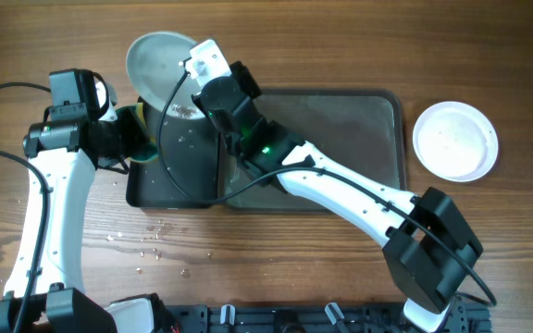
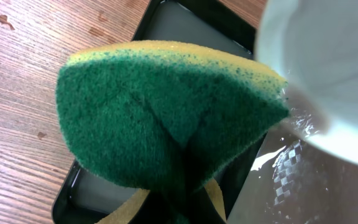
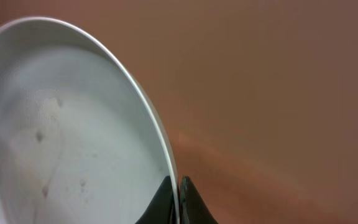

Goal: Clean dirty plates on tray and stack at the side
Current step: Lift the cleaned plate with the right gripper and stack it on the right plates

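The right gripper (image 3: 178, 194) pinches the rim of 1 round white shallow plate (image 1: 155, 57), held tilted above the narrow black tray (image 1: 146, 192) toward the wooden desk's (image 1: 340, 37) far edge. The left gripper (image 1: 126, 137) is pressed together on a green-and-yellow sponge (image 2: 160, 112) that is near that plate. A 2nd white plate (image 1: 454, 139) lies near the desk's right edge, beside the large grey-green rectangular tray (image 1: 340, 120).

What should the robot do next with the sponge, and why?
Probably press the green sponge onto the white plate and wipe across it. The right gripper pinches the plate's rim, holding it tilted up; small specks show on its face, and the sponge is right at its edge.
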You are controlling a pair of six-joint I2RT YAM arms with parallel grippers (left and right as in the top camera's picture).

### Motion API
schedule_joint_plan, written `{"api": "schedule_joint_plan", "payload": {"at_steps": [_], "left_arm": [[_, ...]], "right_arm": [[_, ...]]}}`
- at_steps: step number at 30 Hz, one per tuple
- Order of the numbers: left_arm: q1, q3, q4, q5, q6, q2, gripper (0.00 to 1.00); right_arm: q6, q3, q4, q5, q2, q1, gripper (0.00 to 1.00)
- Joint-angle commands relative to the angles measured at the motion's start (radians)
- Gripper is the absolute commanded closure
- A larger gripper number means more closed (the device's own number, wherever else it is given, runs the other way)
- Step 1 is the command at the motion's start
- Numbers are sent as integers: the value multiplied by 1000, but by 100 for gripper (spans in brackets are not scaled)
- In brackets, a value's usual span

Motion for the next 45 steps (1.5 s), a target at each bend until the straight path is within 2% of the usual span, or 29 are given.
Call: {"api": "schedule_joint_plan", "payload": {"at_steps": [1, 11, 14, 30, 32, 34, 36, 38, 40, 42, 45], "left_arm": [[-3, 3, 3, 8, 17, -2, 96], [-3, 3, 3, 8, 17, -2, 96], [-3, 3, 3, 8, 17, -2, 96], [-3, 3, 3, 8, 17, -2, 96], [-3, 3, 3, 8, 17, -2, 96], [-3, 3, 3, 8, 17, -2, 96], [-3, 3, 3, 8, 17, -2, 96], [-3, 3, 3, 8, 17, -2, 96], [-3, 3, 3, 8, 17, -2, 96], [-3, 3, 3, 8, 17, -2, 96], [-3, 3, 3, 8, 17, -2, 96]], "right_arm": [[-246, 16, 106, 39, -28, 27, 96], [-692, 16, 433, 39, -28, 58, 96], [-773, 16, 518, 39, -28, 68, 96], [-768, 16, 509, 42, -28, 78, 96], [-671, 16, 472, 47, -28, 70, 96], [-511, 16, 398, 47, -28, 50, 96], [-315, 16, 301, 47, -28, 25, 96], [14, 16, 111, 27, -28, -19, 96], [239, 16, -55, -69, -28, -59, 96], [467, 16, -216, -258, -28, -110, 96], [606, 16, -291, -392, -28, -164, 96]]}}
